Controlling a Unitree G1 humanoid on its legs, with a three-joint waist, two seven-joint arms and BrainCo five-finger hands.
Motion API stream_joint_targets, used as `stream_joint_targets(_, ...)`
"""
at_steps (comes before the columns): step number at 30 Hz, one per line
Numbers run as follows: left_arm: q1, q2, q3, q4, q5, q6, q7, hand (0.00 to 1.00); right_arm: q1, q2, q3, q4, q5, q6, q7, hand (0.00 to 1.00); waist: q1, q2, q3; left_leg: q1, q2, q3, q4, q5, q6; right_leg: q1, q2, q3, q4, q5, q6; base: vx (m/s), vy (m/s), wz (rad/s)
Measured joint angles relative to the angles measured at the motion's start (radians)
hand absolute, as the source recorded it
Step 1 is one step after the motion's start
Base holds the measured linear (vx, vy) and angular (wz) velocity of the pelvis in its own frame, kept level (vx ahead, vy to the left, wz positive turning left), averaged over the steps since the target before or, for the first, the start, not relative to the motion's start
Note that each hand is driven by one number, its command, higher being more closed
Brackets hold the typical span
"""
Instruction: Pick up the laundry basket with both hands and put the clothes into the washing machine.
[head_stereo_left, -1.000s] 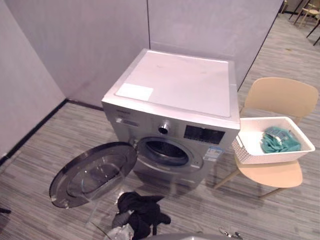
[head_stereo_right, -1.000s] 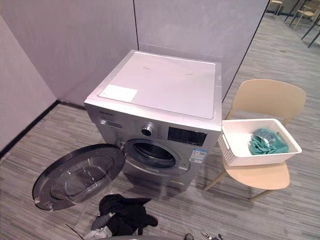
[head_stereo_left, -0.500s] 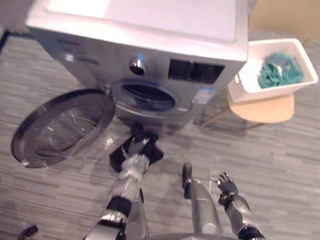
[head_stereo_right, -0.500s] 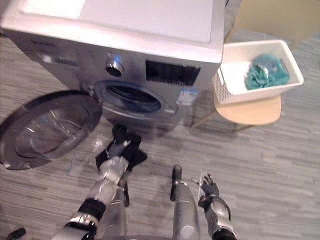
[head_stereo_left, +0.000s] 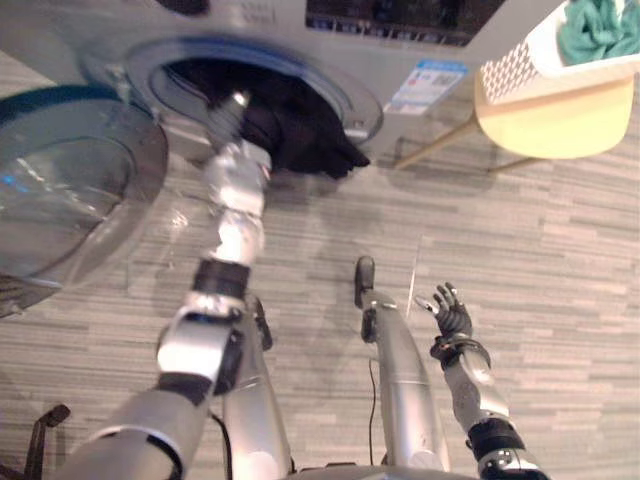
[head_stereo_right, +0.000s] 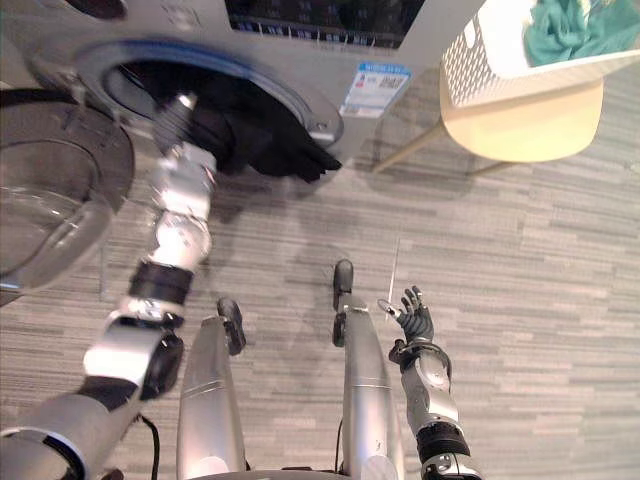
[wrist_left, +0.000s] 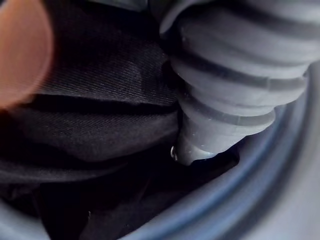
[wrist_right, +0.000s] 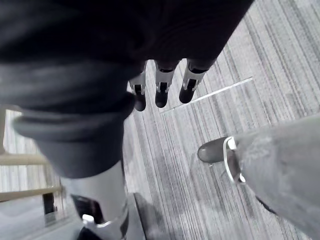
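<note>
Though half over the drum rim (head_stereo_left: 366, 104), black clothes (head_stereo_left: 300, 130)

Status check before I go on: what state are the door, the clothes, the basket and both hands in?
Washer door: open.
Black clothes: in the drum mouth, part hanging over its rim.
Basket: on the chair, not held.
Teal clothes: in the basket.
Left hand: at the drum mouth, against the black clothes.
Right hand: open, empty, held low.

Black clothes (head_stereo_left: 305, 140) across the drum opening (head_stereo_left: 357, 100); bare floor (head_stereo_left: 520, 230) below.
</note>
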Motion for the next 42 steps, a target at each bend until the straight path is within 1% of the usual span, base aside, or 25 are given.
stream_joint_targets(1,-0.026,0.021,0.006,0.022,0.000,0.001,0.000,1.00,0.000,0.000,0.000,0.001,0.004,0.000,0.001,0.00,0.000,-0.002,0.004,-0.018,0.009,-0.001,0.013,-0.001,0.002,-0.011,0.004,-0.001,-0.003,0.005,-0.001,-0.02,0.020,-0.33)
stream_joint_targets(3,-0.131,0.099,0.010,0.108,0.000,0.014,-0.002,1.00,0.002,0.001,-0.015,0.002,0.024,-0.001,0.004,0.00,-0.001,-0.002,0.014,-0.098,0.032,-0.016,0.052,-0.017,0.003,-0.066,0.028,-0.002,-0.021,0.028,0.000,-0.03,0.039,-0.36)
stream_joint_targets(6,-0.254,0.150,-0.002,0.182,0.002,0.035,-0.003,1.00,0.005,0.004,-0.045,0.006,0.078,-0.008,0.008,0.00,-0.001,-0.005,0.042,-0.179,0.052,-0.036,0.102,-0.034,0.008,-0.115,0.051,-0.008,-0.033,0.050,0.006,-0.02,0.047,-0.28)
stream_joint_targets(9,-0.338,0.166,-0.017,0.225,0.000,0.047,-0.003,1.00,0.022,0.005,-0.063,0.004,0.118,-0.036,0.007,0.00,-0.001,-0.005,0.045,-0.271,0.062,-0.056,0.150,-0.050,0.017,-0.177,0.063,-0.012,-0.034,0.068,0.013,-0.01,0.054,-0.21)
stream_joint_targets(12,-0.377,0.179,-0.026,0.254,-0.016,0.050,-0.002,1.00,0.022,0.007,-0.072,0.004,0.153,-0.040,0.005,0.00,-0.002,-0.001,0.048,-0.333,0.070,-0.063,0.183,-0.063,0.023,-0.216,0.070,-0.010,-0.051,0.087,0.022,-0.01,0.057,-0.24)
stream_joint_targets(15,-0.441,0.207,-0.058,0.260,-0.020,0.052,0.003,1.00,0.022,0.019,-0.092,-0.005,0.187,-0.046,-0.003,0.00,-0.002,0.001,0.051,-0.405,0.074,-0.069,0.215,-0.071,0.036,-0.262,0.074,-0.010,-0.075,0.115,0.029,-0.02,0.068,-0.23)
stream_joint_targets(16,-0.491,0.222,-0.064,0.260,-0.019,0.057,0.014,1.00,0.022,0.020,-0.095,-0.008,0.205,-0.049,-0.003,0.00,-0.002,0.003,0.053,-0.435,0.076,-0.074,0.230,-0.074,0.041,-0.280,0.076,-0.010,-0.084,0.125,0.034,-0.01,0.064,-0.20)
stream_joint_targets(18,-0.542,0.246,-0.095,0.260,-0.017,0.060,0.020,1.00,0.022,0.021,-0.107,-0.020,0.218,-0.058,-0.003,0.00,-0.001,0.005,0.067,-0.448,0.076,-0.077,0.242,-0.076,0.044,-0.285,0.077,-0.009,-0.088,0.133,0.036,-0.01,0.049,-0.15)
stream_joint_targets(20,-0.649,0.291,-0.140,0.260,0.002,0.067,0.029,1.00,0.023,0.028,-0.150,-0.053,0.251,-0.078,-0.004,0.00,-0.002,0.008,0.075,-0.485,0.076,-0.081,0.273,-0.083,0.056,-0.313,0.077,-0.008,-0.086,0.143,0.041,-0.01,0.046,-0.19)
stream_joint_targets(22,-0.707,0.316,-0.168,0.259,0.012,0.067,0.042,1.00,0.025,0.027,-0.181,-0.069,0.273,-0.085,-0.004,0.00,-0.001,0.018,0.081,-0.504,0.075,-0.086,0.291,-0.085,0.061,-0.322,0.077,-0.007,-0.085,0.148,0.045,-0.01,0.042,-0.12)
stream_joint_targets(23,-0.739,0.334,-0.187,0.256,0.052,0.067,0.054,1.00,0.032,0.028,-0.201,-0.086,0.284,-0.089,-0.004,0.00,0.000,0.027,0.087,-0.508,0.074,-0.086,0.295,-0.088,0.066,-0.323,0.076,-0.006,-0.084,0.151,0.049,-0.03,0.046,-0.04)
stream_joint_targets(24,-0.766,0.361,-0.223,0.241,0.074,0.067,0.067,1.00,0.044,0.028,-0.207,-0.097,0.293,-0.100,-0.003,0.00,0.000,0.029,0.089,-0.509,0.071,-0.078,0.297,-0.091,0.069,-0.328,0.071,-0.003,-0.083,0.153,0.048,-0.04,0.043,-0.01)
stream_joint_targets(25,-0.778,0.375,-0.233,0.221,0.087,0.066,0.076,1.00,0.053,0.028,-0.211,-0.104,0.293,-0.104,-0.003,0.00,0.000,0.030,0.089,-0.509,0.068,-0.074,0.297,-0.091,0.070,-0.330,0.068,-0.002,-0.082,0.154,0.048,-0.05,0.036,0.05)
stream_joint_targets(27,-0.828,0.440,-0.279,0.137,0.219,0.064,0.117,1.00,0.085,0.031,-0.244,-0.130,0.303,-0.111,-0.002,0.00,0.003,0.043,0.096,-0.511,0.056,-0.073,0.296,-0.091,0.071,-0.335,0.058,0.000,-0.081,0.156,0.051,-0.04,0.024,0.08)
stream_joint_targets(28,-0.845,0.463,-0.300,0.114,0.245,0.063,0.132,1.00,0.091,0.032,-0.255,-0.132,0.312,-0.113,-0.002,0.00,0.004,0.043,0.097,-0.511,0.054,-0.072,0.296,-0.091,0.071,-0.338,0.054,0.000,-0.079,0.156,0.051,-0.04,0.017,0.08)
stream_joint_targets(29,-0.853,0.489,-0.333,0.112,0.304,0.079,0.160,1.00,0.102,0.033,-0.282,-0.137,0.315,-0.117,-0.002,0.00,0.004,0.049,0.100,-0.512,0.047,-0.071,0.297,-0.091,0.071,-0.346,0.048,0.000,-0.068,0.155,0.051,-0.04,0.013,0.06)
stream_joint_targets(30,-0.857,0.508,-0.345,0.103,0.381,0.078,0.192,1.00,0.111,0.033,-0.305,-0.144,0.320,-0.123,-0.002,0.00,0.004,0.055,0.108,-0.519,0.042,-0.072,0.302,-0.091,0.071,-0.353,0.046,-0.001,-0.061,0.155,0.051,-0.04,0.013,0.04)
stream_joint_targets(31,-0.862,0.523,-0.360,0.097,0.408,0.078,0.205,1.00,0.118,0.035,-0.314,-0.149,0.320,-0.124,-0.001,0.00,0.004,0.055,0.108,-0.524,0.041,-0.071,0.304,-0.091,0.071,-0.360,0.045,0.000,-0.057,0.155,0.051,-0.03,0.010,0.01)
stream_joint_targets(32,-0.868,0.555,-0.401,0.095,0.475,0.079,0.238,1.00,0.134,0.036,-0.333,-0.163,0.321,-0.129,-0.001,0.00,0.004,0.057,0.109,-0.529,0.038,-0.069,0.309,-0.091,0.071,-0.376,0.040,-0.001,-0.041,0.155,0.050,-0.03,0.002,-0.01)
stream_joint_targets(33,-0.868,0.583,-0.429,0.095,0.528,0.083,0.256,1.00,0.144,0.036,-0.352,-0.167,0.322,-0.136,0.000,0.00,0.005,0.057,0.110,-0.530,0.037,-0.065,0.319,-0.091,0.071,-0.387,0.035,-0.003,-0.025,0.154,0.049,-0.03,-0.002,-0.02)
stream_joint_targets(36,-0.868,0.629,-0.477,0.094,0.600,0.091,0.283,1.00,0.155,0.036,-0.381,-0.180,0.330,-0.152,0.006,0.00,0.010,0.056,0.118,-0.535,0.030,-0.068,0.340,-0.092,0.073,-0.406,0.031,-0.006,0.011,0.149,0.042,-0.04,-0.006,-0.08)
stream_joint_targets(37,-0.868,0.643,-0.497,0.094,0.628,0.092,0.291,1.00,0.180,0.035,-0.404,-0.205,0.336,-0.156,0.007,0.00,0.020,0.055,0.126,-0.543,0.023,-0.084,0.371,-0.099,0.084,-0.427,0.030,-0.006,0.055,0.135,0.034,-0.05,-0.014,-0.11)
stream_joint_targets(38,-0.869,0.647,-0.510,0.094,0.638,0.092,0.300,1.00,0.188,0.034,-0.407,-0.209,0.339,-0.157,0.007,0.00,0.022,0.055,0.127,-0.550,0.022,-0.089,0.385,-0.102,0.086,-0.438,0.030,-0.006,0.074,0.131,0.033,-0.05,-0.015,-0.12)
stream_joint_targets(40,-0.872,0.657,-0.528,0.093,0.678,0.093,0.303,1.00,0.214,0.034,-0.409,-0.234,0.350,-0.157,0.005,0.00,0.021,0.056,0.130,-0.571,0.014,-0.112,0.433,-0.124,0.081,-0.473,0.027,-0.007,0.151,0.100,0.034,-0.03,-0.013,0.03)
stream_joint_targets(42,-0.872,0.658,-0.530,0.078,0.735,0.093,0.307,1.00,0.233,0.034,-0.407,-0.246,0.350,-0.159,0.005,0.00,0.007,0.057,0.134,-0.605,0.001,-0.132,0.491,-0.136,0.081,-0.520,0.012,-0.008,0.251,0.060,0.035,-0.04,-0.028,0.22)
